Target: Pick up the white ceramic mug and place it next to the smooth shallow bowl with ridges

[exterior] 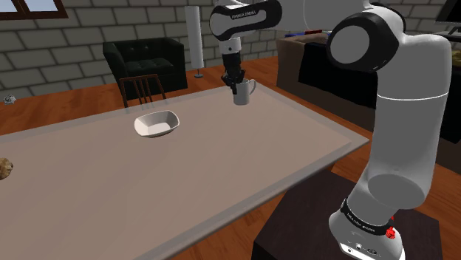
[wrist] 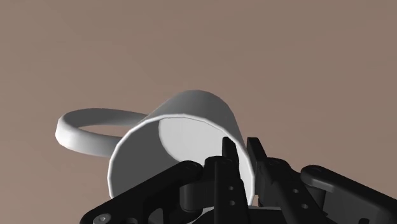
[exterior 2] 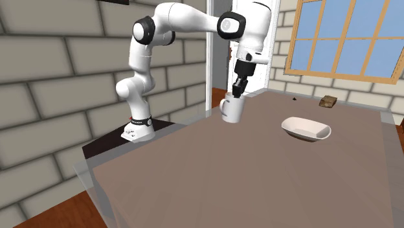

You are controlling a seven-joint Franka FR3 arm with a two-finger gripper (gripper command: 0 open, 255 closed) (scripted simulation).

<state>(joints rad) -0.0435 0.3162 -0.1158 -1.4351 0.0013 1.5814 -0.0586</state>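
I see gripper clamped on mug rim, one finger inside. Shoulder view: bowl at 8 o'clock from mug, well apart on the table

Room notes. Grey brick walls on all sides. Floor is reddish-brown wood boards. Long beige table with a pale rim. Past its far edge: wooden chair, black armchair, white pole lamp. Wood-framed window shows blue sky and even daylight.
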